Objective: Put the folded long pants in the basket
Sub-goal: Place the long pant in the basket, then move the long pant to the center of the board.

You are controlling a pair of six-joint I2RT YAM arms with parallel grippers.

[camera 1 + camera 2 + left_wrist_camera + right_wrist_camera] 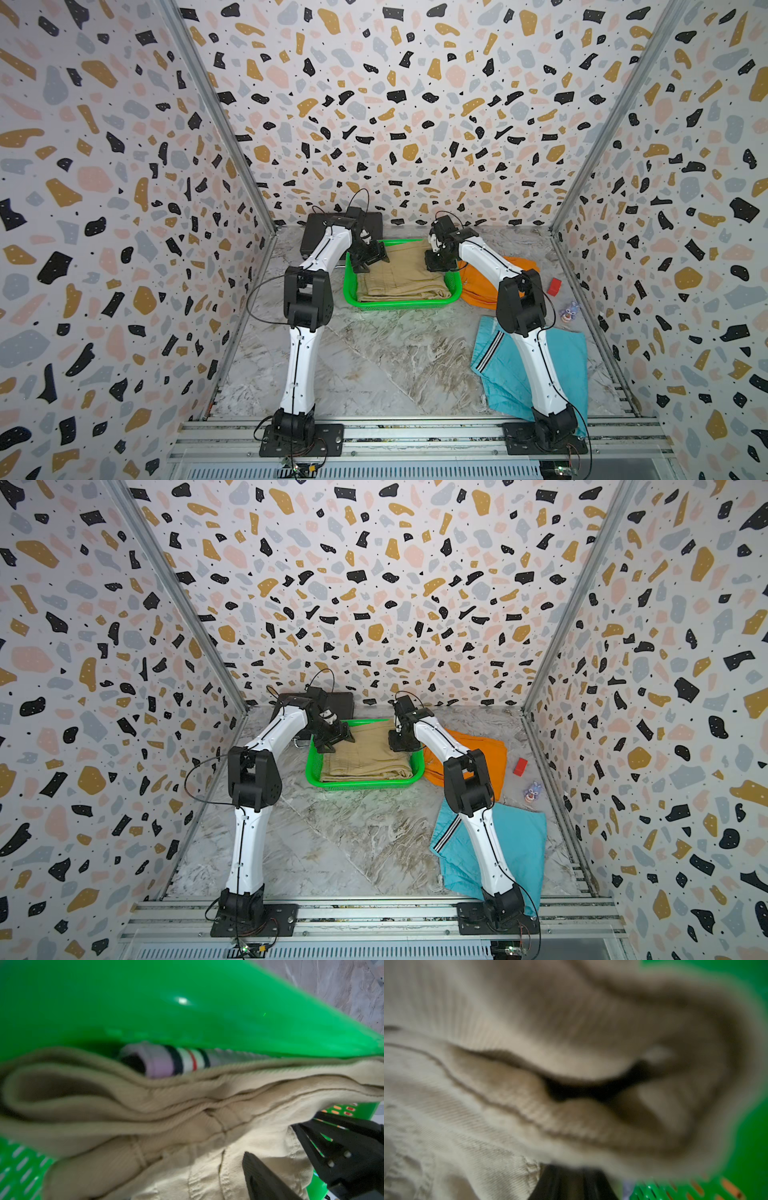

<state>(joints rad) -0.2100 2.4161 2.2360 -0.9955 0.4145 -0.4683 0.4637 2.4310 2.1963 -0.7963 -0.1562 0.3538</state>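
Observation:
The green basket (399,302) (361,785) stands at the back middle. Tan folded pants (401,274) (365,756) lie on top inside it. Beneath them a lilac striped pair (160,1064) shows against the basket wall. My left gripper (373,262) (334,742) is over the tan pair's back left corner, jaws apart, one of its fingers (261,1178) resting on the cloth. At the back right corner, my right gripper (438,266) (401,744) is shut on the tan cloth, which drapes over its fingers (571,1184). Orange pants (478,291) lie right of the basket. Turquoise pants (569,365) lie at the front right.
A flat black case (316,232) sits behind the left arm at the back wall. A red block (554,286) and a small toy figure (570,311) lie near the right wall. The right arm reaches over the turquoise and orange pants.

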